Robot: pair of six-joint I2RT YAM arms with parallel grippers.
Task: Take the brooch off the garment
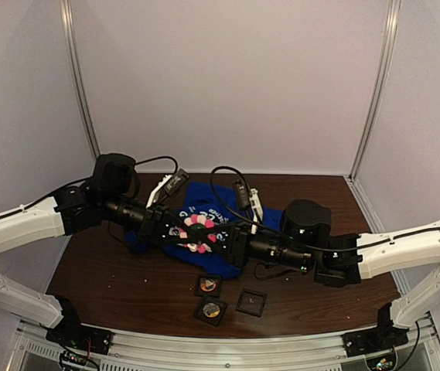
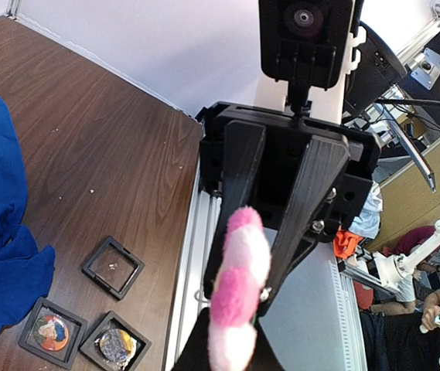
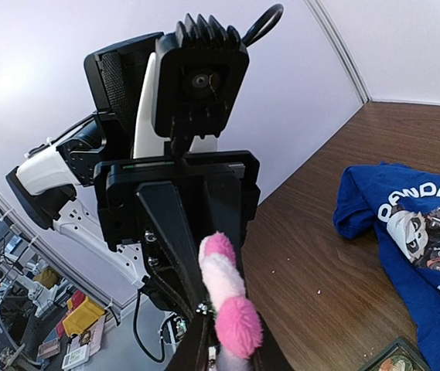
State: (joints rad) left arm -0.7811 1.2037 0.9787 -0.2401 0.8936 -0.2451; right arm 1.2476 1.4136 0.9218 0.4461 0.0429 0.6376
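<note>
dark wood table (image 1: 127, 278) under pale walls: above its middle the left gripper (image 1: 182, 229) and right gripper (image 1: 213, 236) face each other nose to nose, each one's jaws seemingly pinched on the fluffy pink-and-white brooch (image 1: 197, 232), though the wrist views crop the near fingertips. the brooch is held up off the wood, and from above it sits over the garment (image 1: 204, 202), a blue t-shirt lying beneath and reaching toward 12 o'clock. at 6 o'clock from the brooch lie three small black square boxes (image 1: 250, 302), two holding round badges.
</note>
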